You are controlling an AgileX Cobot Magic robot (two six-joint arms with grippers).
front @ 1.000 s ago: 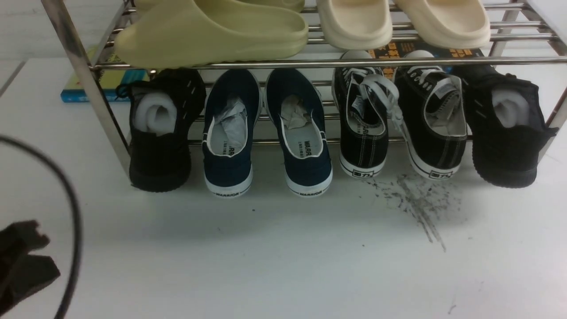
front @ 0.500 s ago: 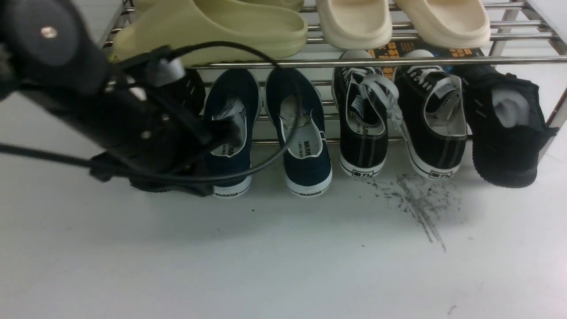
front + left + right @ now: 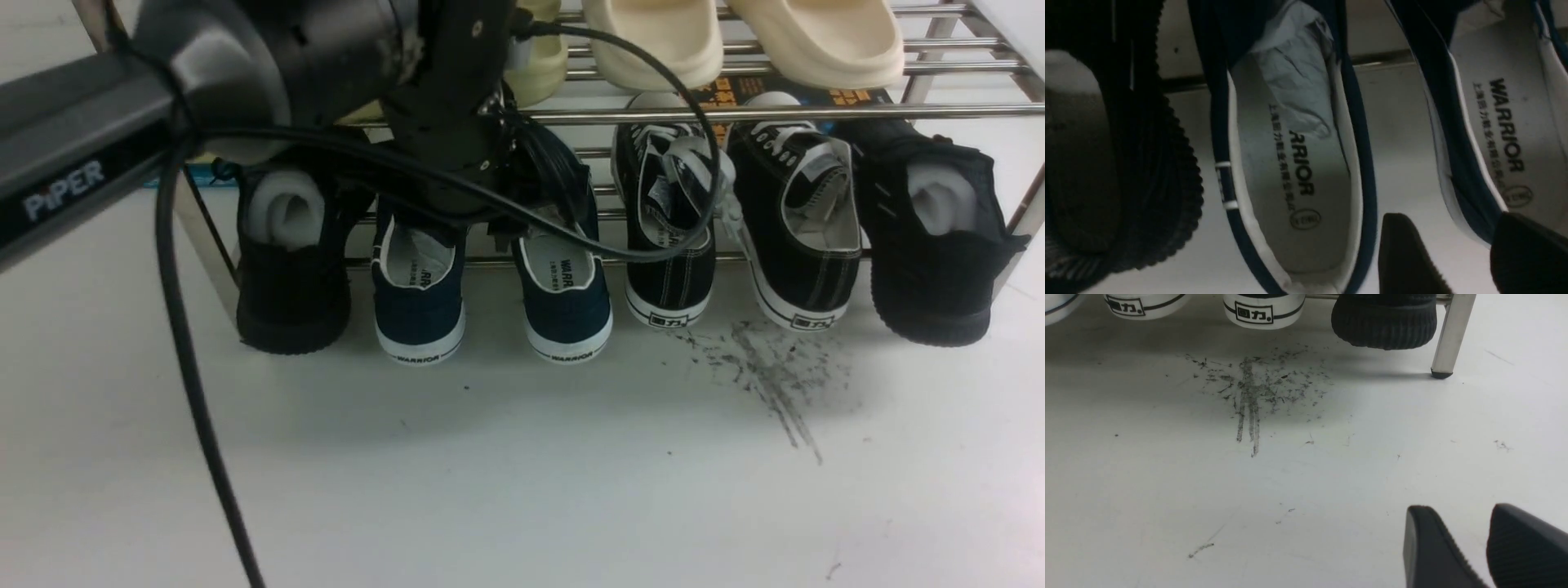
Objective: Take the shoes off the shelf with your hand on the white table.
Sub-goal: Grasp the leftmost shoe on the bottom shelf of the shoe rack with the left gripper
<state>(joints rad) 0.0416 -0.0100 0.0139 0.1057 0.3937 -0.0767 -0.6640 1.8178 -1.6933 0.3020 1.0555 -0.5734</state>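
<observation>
From the front, the grey left arm [image 3: 73,175] marked PiPER reaches in from the left, and its bulky wrist blocks the middle of the chrome shoe rack [image 3: 775,114]. The left gripper [image 3: 494,220] is mostly lost behind its own housing, low over the gap between the navy slip-ons [image 3: 567,302]. Both slip-ons sit on the lower tier with their heels out over the white table [image 3: 522,490] and their toes hidden by the arm. A black knit sneaker [image 3: 290,278] stands just beside them on the left, a pair of black lace-up sneakers [image 3: 669,253] on the right, and a second knit sneaker [image 3: 931,245] at the far end. Cream slides [image 3: 653,41] rest on the upper tier. A black cable [image 3: 188,367] hangs down across the table, and black scuff marks [image 3: 767,376] smear the surface below the lace-ups. The left wrist camera looks down into the left slip-on [image 3: 1290,183], showing its white insole and crumpled paper stuffing [image 3: 1294,73]. The gripper's fingers [image 3: 1404,253] stand spread apart, and the side wall of the right slip-on [image 3: 1502,122] shows beyond the gap. The right wrist camera shows the right gripper [image 3: 1455,516] near the bare table, its fingers apart with white surface between them. Ahead of it lie the scuff marks, the lace-up heels, a knit heel and a rack leg [image 3: 1449,339].
</observation>
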